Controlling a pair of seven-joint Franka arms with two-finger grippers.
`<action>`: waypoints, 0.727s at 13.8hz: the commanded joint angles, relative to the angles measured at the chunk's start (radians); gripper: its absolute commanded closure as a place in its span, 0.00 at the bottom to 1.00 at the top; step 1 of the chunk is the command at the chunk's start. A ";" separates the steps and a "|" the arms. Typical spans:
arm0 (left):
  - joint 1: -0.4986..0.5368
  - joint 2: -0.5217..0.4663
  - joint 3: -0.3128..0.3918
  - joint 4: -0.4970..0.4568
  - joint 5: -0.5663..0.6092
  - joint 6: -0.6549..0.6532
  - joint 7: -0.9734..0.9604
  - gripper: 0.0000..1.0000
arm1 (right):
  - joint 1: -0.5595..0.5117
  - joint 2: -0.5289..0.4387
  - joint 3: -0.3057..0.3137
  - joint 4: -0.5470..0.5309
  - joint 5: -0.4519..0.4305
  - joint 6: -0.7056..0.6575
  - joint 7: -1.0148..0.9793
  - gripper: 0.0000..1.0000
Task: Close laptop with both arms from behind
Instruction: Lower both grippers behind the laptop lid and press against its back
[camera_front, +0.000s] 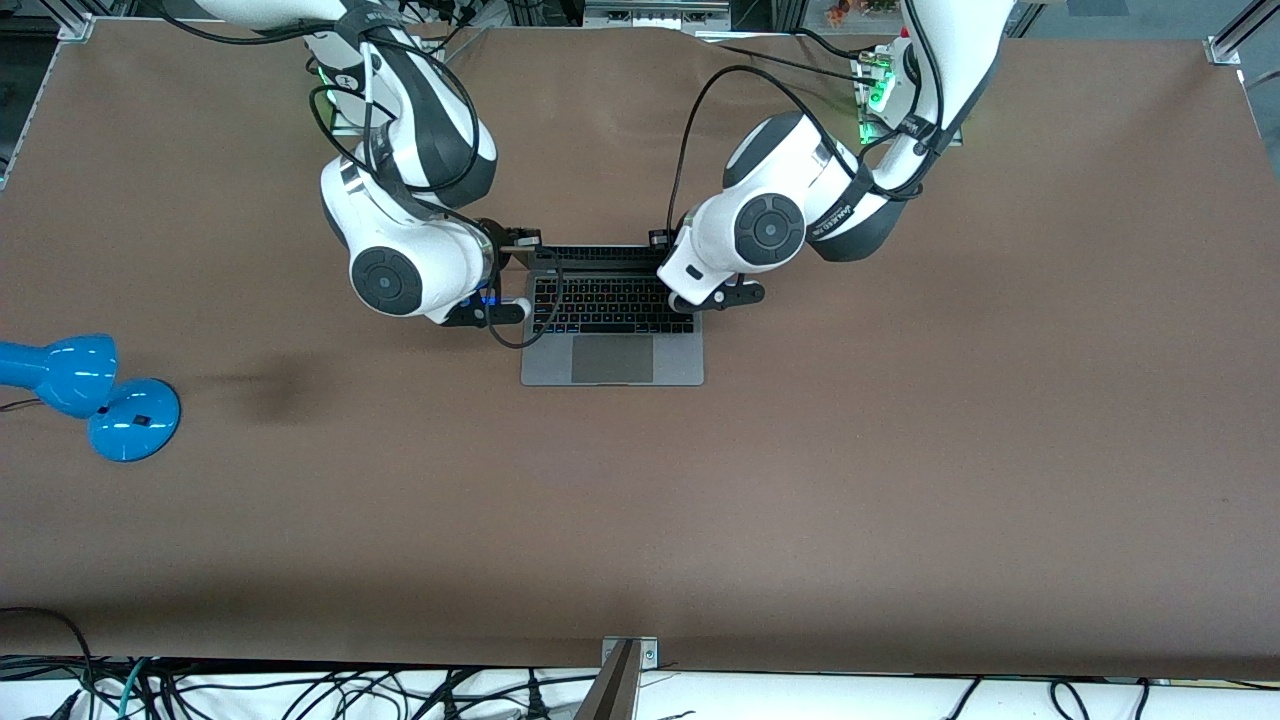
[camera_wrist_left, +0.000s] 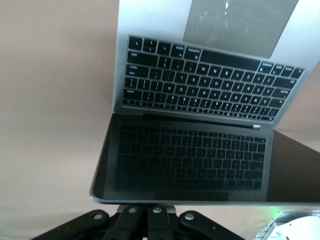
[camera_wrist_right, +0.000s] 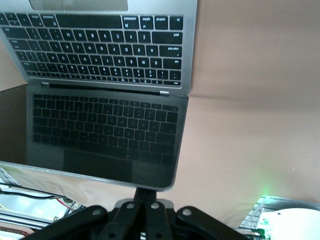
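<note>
The grey laptop (camera_front: 612, 358) stands open in the middle of the table, with its trackpad toward the front camera. Its dark screen mirrors the keyboard in the left wrist view (camera_wrist_left: 200, 160) and the right wrist view (camera_wrist_right: 105, 135). My left gripper (camera_wrist_left: 148, 209) is shut, with its fingers together against the lid's top edge near the corner toward the left arm's end. My right gripper (camera_wrist_right: 149, 196) is shut too and touches the lid's top edge at the other corner. In the front view both hands sit over the lid, left (camera_front: 668, 262) and right (camera_front: 510, 262), mostly hidden under the wrists.
A blue desk lamp (camera_front: 90, 395) lies on the brown table (camera_front: 900, 480) toward the right arm's end, nearer the front camera than the laptop. Black cables hang from both arms over the lid. More cables lie along the table's front edge.
</note>
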 joint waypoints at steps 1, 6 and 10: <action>0.002 0.053 0.009 0.081 0.027 -0.007 0.008 1.00 | -0.006 0.034 -0.001 0.032 -0.010 0.042 -0.015 1.00; 0.001 0.108 0.025 0.122 0.069 -0.007 0.006 1.00 | -0.007 0.097 -0.002 0.101 -0.012 0.061 -0.021 1.00; 0.002 0.145 0.032 0.151 0.069 -0.002 0.006 1.00 | -0.007 0.169 -0.016 0.184 -0.013 0.074 -0.034 1.00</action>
